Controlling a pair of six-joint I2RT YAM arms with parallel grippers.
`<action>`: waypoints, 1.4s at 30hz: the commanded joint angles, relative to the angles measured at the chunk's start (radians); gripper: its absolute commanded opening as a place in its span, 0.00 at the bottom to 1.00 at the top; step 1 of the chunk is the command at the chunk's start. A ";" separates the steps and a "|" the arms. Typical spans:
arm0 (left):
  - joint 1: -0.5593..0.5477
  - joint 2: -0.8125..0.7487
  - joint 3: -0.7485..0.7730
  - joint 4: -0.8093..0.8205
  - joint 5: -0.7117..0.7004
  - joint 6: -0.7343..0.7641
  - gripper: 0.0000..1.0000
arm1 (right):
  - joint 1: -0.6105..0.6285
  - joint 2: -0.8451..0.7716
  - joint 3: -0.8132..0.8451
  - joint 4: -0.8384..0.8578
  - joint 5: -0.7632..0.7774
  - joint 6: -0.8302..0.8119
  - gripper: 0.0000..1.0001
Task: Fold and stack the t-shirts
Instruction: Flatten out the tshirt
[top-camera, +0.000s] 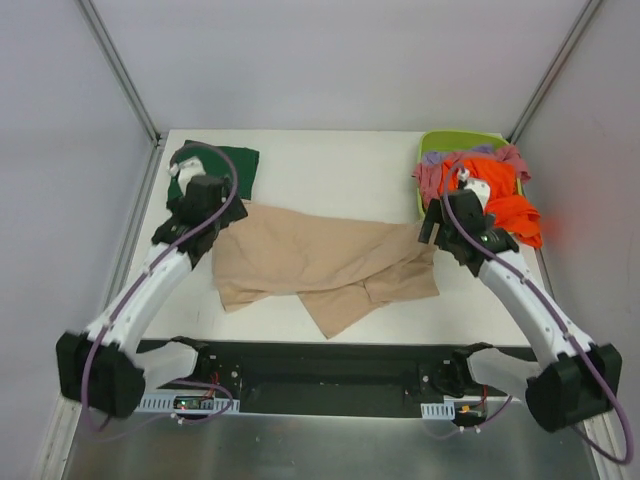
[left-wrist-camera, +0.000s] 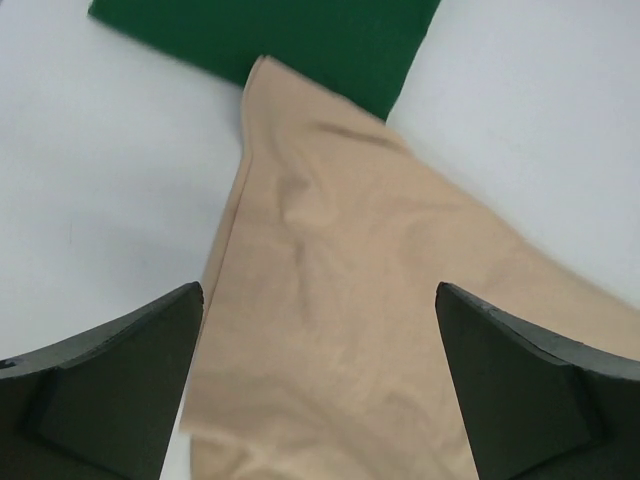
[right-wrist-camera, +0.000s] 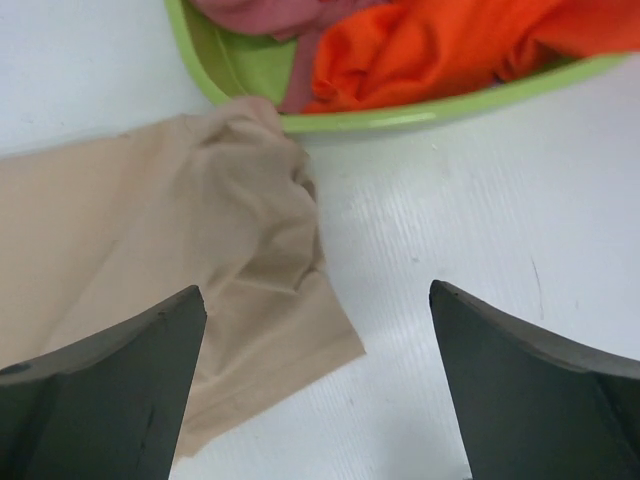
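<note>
Top external: beige t-shirt (top-camera: 320, 262) flat, long axis left-right.

White table (top-camera: 330, 165), lime-green basket (top-camera: 452, 138) at its far right corner, probably plastic

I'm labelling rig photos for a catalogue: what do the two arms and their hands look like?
The left arm and right arm have white shells with black joints and bases. A purple cable loops along each. The left hand and right hand each have two dark wedge-shaped fingers.
</note>
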 joint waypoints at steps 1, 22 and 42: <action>-0.004 -0.315 -0.252 -0.124 0.103 -0.159 0.99 | -0.003 -0.212 -0.169 -0.044 0.084 0.072 0.96; -0.006 -0.633 -0.681 -0.345 0.267 -0.474 0.33 | -0.008 -0.377 -0.415 0.005 -0.129 0.086 0.96; -0.004 -0.584 -0.698 -0.209 0.290 -0.420 0.00 | -0.008 -0.364 -0.418 0.002 -0.112 0.083 0.96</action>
